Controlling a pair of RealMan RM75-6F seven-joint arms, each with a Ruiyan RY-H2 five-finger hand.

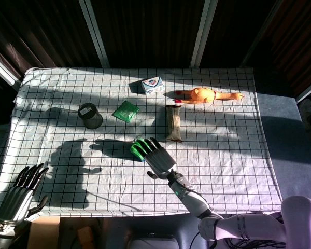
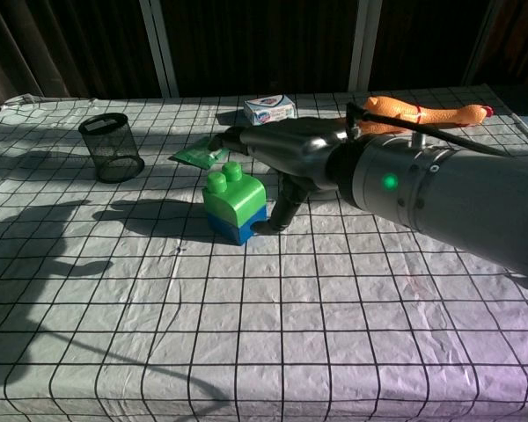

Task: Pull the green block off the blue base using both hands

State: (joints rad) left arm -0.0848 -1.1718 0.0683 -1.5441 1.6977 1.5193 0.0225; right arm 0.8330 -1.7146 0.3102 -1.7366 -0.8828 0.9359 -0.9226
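Observation:
The green block (image 2: 232, 195) sits on the blue base (image 2: 240, 228) near the middle of the checked cloth. In the head view only a bit of the green block (image 1: 137, 150) shows beside my right hand (image 1: 158, 157). My right hand (image 2: 286, 151) reaches in from the right, its fingers spread behind and above the block. Its thumb (image 2: 276, 214) hangs down at the base's right side. It holds nothing. My left hand (image 1: 22, 191) rests far off at the table's near left corner, fingers apart and empty, and does not show in the chest view.
A black mesh cup (image 1: 90, 115) stands at the left and a green packet (image 1: 125, 111) lies behind the block. A brown wrapped bar (image 1: 173, 123), a white-blue box (image 1: 152, 84) and an orange rubber chicken (image 1: 205, 95) lie toward the far side.

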